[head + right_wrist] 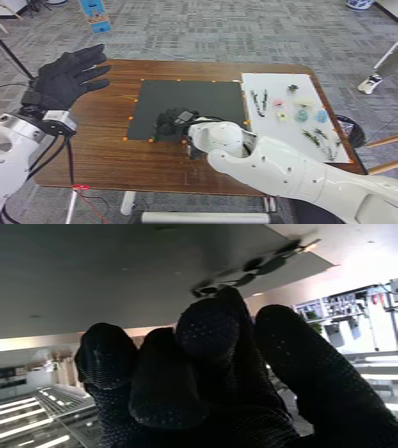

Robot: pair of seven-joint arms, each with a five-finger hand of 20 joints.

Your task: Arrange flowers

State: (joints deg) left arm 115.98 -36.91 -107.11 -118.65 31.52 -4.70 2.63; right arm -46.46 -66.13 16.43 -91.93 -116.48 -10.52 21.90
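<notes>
One left hand (64, 77), mine, black-gloved, raised beside the far-left part of the brown wooden table (102, 162), fingers spread apart. One right hand (169, 125), mine, likewise gloved, over the near part of the black mat (191, 95); in my wrist view its fingers are gathered together, clamped, as far as I can tell, on a leafy sprig (269, 266) at the fingertips, the leaves extending past them against the dark surface. One white board (269, 131), right of the mat, holding: two slender dark sprigs (264, 100); one dark green rosette (293, 88); one pink blossom (278, 102); one small yellow bloom (282, 116); two blue blooms (322, 116); green leafy stems (313, 137), nearer my side. Orange markers (131, 118) edge the mat.
</notes>
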